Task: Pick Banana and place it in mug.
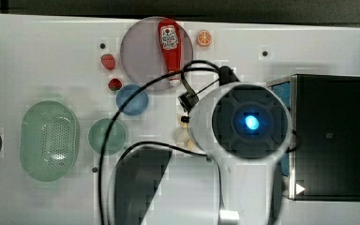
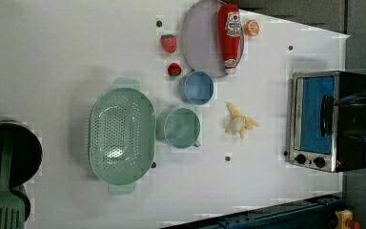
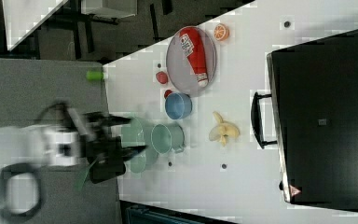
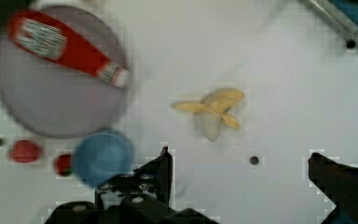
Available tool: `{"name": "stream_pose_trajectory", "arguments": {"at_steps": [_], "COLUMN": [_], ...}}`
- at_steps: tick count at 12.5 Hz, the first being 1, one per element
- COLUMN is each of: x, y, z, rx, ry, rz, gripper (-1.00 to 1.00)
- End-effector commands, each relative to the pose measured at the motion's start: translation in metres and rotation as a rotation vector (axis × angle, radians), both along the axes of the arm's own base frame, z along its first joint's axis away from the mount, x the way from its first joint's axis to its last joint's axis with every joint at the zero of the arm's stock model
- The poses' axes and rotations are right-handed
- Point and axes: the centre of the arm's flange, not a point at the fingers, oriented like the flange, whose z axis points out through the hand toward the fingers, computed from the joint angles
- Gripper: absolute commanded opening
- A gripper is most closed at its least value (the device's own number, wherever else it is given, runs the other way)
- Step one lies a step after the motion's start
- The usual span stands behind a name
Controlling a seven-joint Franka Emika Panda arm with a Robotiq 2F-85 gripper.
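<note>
The banana [image 2: 238,123], pale yellow with splayed peel, lies on the white table between the mug and the toaster oven. It also appears in the right view [image 3: 223,129] and the wrist view [image 4: 214,107]. In the top view my arm [image 1: 251,122] covers most of the banana [image 1: 183,136]. The sage-green mug [image 2: 181,127] [image 1: 107,136] [image 3: 165,138] stands upright beside the green basket. My gripper [image 4: 242,172] is open, well above the table and apart from the banana. Nothing is between its fingers [image 4: 161,172].
A blue cup [image 2: 197,87], two strawberries [image 2: 168,43], a grey plate [image 2: 202,43] with a ketchup bottle [image 2: 230,36] and an orange slice [image 2: 251,27] lie beyond the banana. The green basket [image 2: 121,135], a toaster oven [image 2: 326,119] and a black pan [image 2: 5,152] flank the area.
</note>
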Motion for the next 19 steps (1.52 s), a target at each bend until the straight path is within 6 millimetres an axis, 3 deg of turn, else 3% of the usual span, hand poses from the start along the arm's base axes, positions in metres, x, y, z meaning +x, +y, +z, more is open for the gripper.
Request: {"name": "stream_pose_trajectory", "arguments": {"at_steps": [1, 8, 13, 17, 18, 19], "x": [0.007, -0.013, -0.023, -0.025, -0.027, -0.025], "y": [0.006, 0.008, 0.01, 0.02, 0.021, 0.02], "z": [-0.101, -0.246, -0.326, -0.363, -0.369, -0.37], "rx": [-0.005, -0.018, -0.027, -0.028, -0.027, -0.029], "ry": [0.063, 0.052, 0.047, 0.021, 0.027, 0.011], "rz": [0.042, 0.04, 0.046, 0.062, 0.064, 0.063], "gripper": [1.0, 1.0, 1.0, 1.0, 0.94, 0.65]}}
